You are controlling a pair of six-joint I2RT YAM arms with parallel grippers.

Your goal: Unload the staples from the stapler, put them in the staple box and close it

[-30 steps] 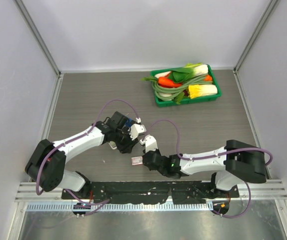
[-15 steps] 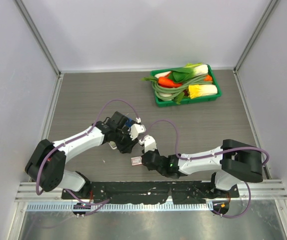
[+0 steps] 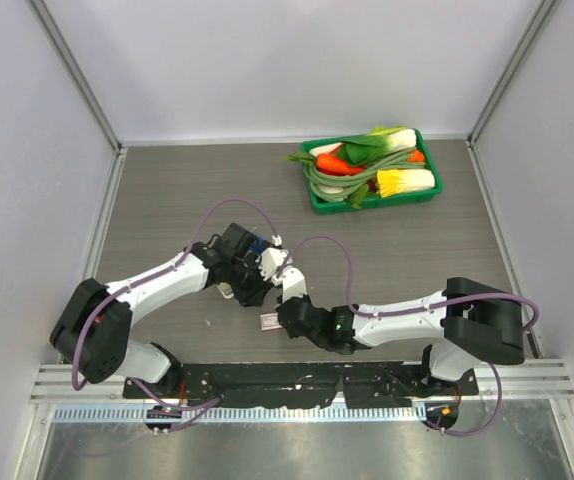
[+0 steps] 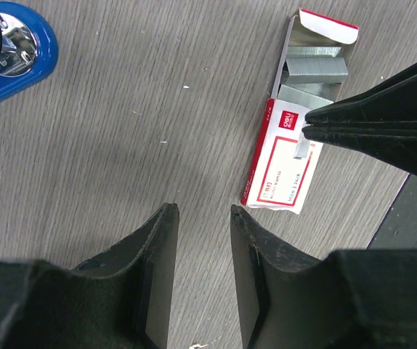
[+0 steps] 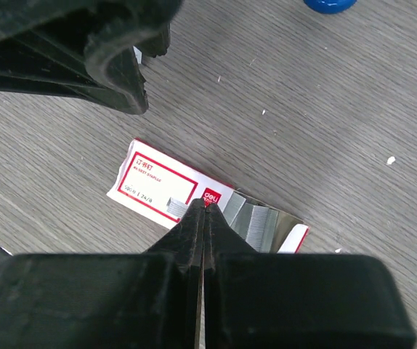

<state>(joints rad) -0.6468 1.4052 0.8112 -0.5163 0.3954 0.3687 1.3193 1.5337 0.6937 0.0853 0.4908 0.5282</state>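
The right hand [image 5: 202,209], pressed together, is pinching the staples [image 4: 301,149] over the open box [image 4: 275,178], likely for depositing. The left hand [image 4: 203,233] is hovering half-spread, empty. The stapler [image 4: 9,51] is lying upper left on the desk [image 4: 121,145].

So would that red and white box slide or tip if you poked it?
The flat red-and-white cardboard box lies on its broad face, so it would probably slide, not tip. Its end flap is open, so the grey staple strips inside might spill if it's lifted. Thin card likely dents under a hard squeeze.
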